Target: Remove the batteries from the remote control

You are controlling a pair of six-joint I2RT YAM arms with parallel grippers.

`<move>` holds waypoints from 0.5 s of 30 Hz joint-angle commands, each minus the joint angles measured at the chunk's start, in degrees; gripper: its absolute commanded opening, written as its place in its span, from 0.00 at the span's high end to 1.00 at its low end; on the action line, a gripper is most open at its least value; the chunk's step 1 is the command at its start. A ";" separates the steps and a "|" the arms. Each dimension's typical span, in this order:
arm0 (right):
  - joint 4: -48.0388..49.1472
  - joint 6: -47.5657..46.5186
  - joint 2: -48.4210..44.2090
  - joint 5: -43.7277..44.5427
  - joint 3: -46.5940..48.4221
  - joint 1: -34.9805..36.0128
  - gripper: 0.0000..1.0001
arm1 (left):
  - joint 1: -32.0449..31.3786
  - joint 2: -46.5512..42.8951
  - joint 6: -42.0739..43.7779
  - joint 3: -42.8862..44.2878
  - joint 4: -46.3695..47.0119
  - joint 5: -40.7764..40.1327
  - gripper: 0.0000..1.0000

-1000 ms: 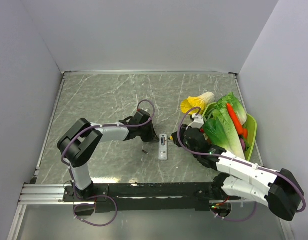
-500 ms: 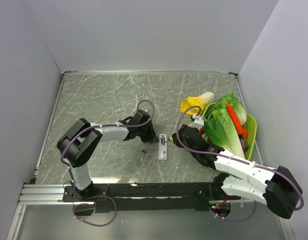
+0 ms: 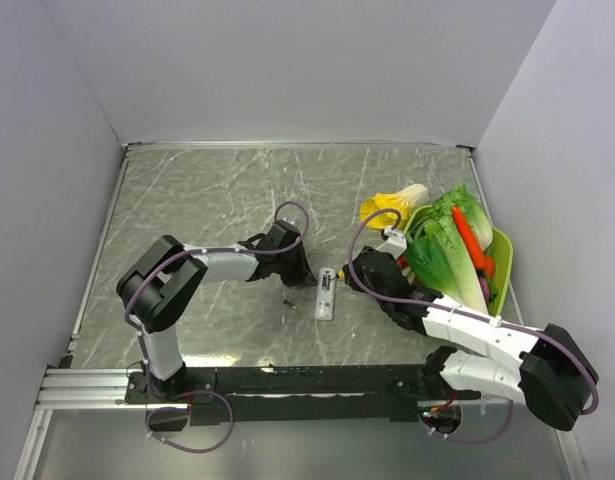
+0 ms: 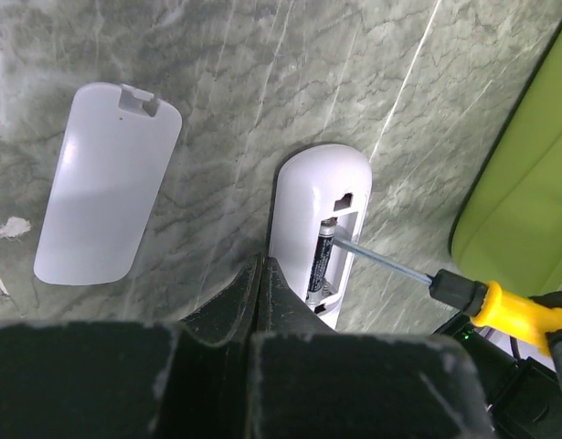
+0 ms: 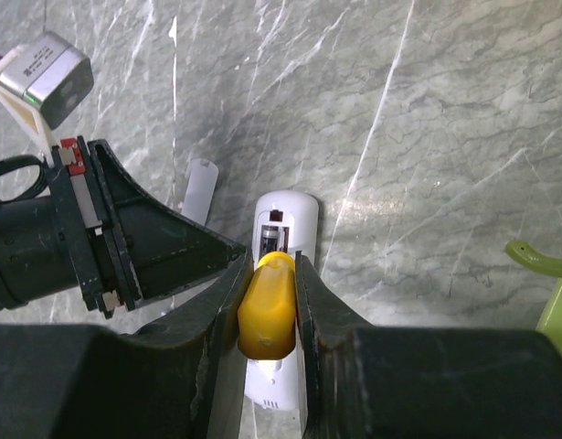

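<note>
The white remote control [image 3: 327, 295] lies face down mid-table with its compartment uncovered [image 4: 303, 197] [image 5: 299, 215]. One dark battery [image 4: 321, 265] [image 5: 268, 240] sits in the recess. My right gripper [image 3: 353, 274] [image 5: 270, 265] is shut on the yellow handle of a screwdriver [image 5: 270, 306] [image 4: 523, 311]. The screwdriver's metal shaft [image 4: 381, 259] reaches into the recess at the battery's upper end. My left gripper [image 3: 299, 270] [image 4: 260, 265] is shut and empty, its tips pressed against the remote's left edge. A tiny dark cylinder [image 3: 287, 300] lies on the table left of the remote.
The loose white cover plate [image 4: 107, 183] [image 5: 200, 187] lies left of the remote, beneath the left arm. A green tray [image 3: 502, 262] [image 4: 527, 174] of vegetables stands at the right. A yellow-white vegetable [image 3: 392, 205] lies beside it. Walls enclose the table.
My right gripper has edged a little left toward the remote with the screwdriver. The left arm and the remote have stayed put.
</note>
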 commanded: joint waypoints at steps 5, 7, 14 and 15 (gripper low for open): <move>4.52 3.82 0.84 -1.18 0.73 -1.25 1.00 | -0.17 0.72 -1.57 -1.56 4.97 3.90 0.99; 4.61 4.00 0.92 -1.54 0.82 -1.34 1.00 | -0.25 1.15 -1.84 -1.92 5.42 4.34 0.99; 3.47 5.75 1.89 -3.56 0.38 -1.69 1.00 | -0.26 1.68 -2.02 -2.09 5.77 4.26 0.99; 3.38 6.36 2.06 -4.43 -0.06 -1.86 1.00 | -0.26 1.68 -1.93 -1.92 5.68 4.26 0.99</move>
